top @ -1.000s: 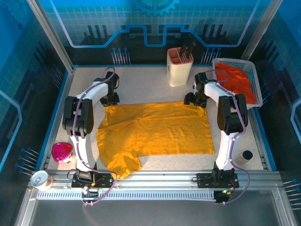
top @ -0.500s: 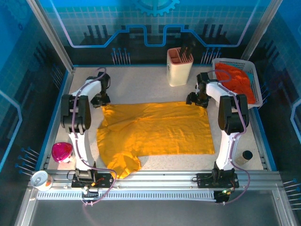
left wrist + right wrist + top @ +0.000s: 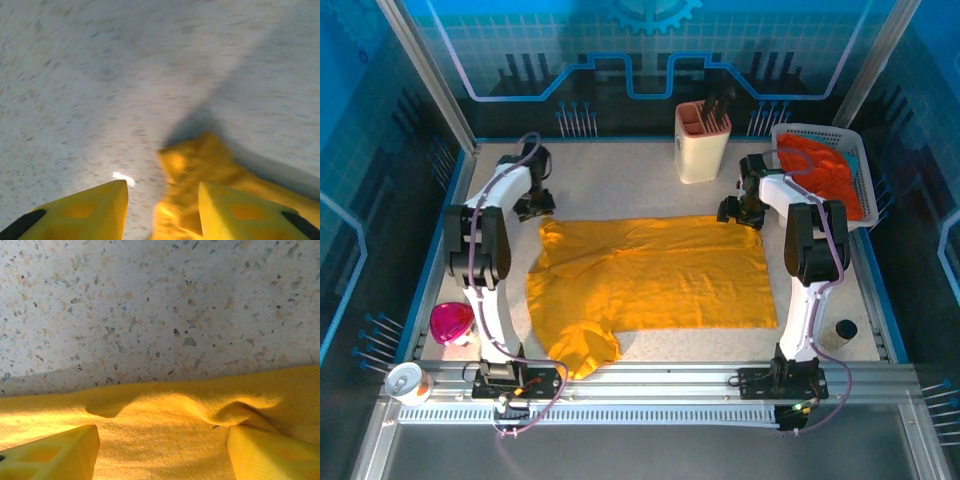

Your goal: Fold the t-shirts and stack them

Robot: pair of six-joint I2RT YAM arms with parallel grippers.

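Observation:
The mustard-yellow t-shirt (image 3: pixel 655 275) lies spread flat across the middle of the table, one sleeve bunched at the front left. The orange-red t-shirt (image 3: pixel 817 168) is heaped in the basket. My left gripper (image 3: pixel 534 206) is at the yellow shirt's far left corner. In the left wrist view its fingers (image 3: pixel 95 207) stand apart, and the corner of cloth (image 3: pixel 200 160) lies on the table below them, unclamped. My right gripper (image 3: pixel 740 212) is at the far right corner, open (image 3: pixel 162 440), its fingers straddling the shirt's far hem (image 3: pixel 165 410) just above the cloth.
A white mesh basket (image 3: pixel 860 150) stands at the back right. A cream holder with dark utensils (image 3: pixel 700 150) is at the back centre. A pink object (image 3: pixel 451 322) and a white cup (image 3: pixel 405 380) sit front left, a small dark-capped jar (image 3: pixel 842 332) front right.
My left gripper has moved left and a little farther back, drawing the shirt's far left corner out, and its fingers have parted. The right arm has barely moved.

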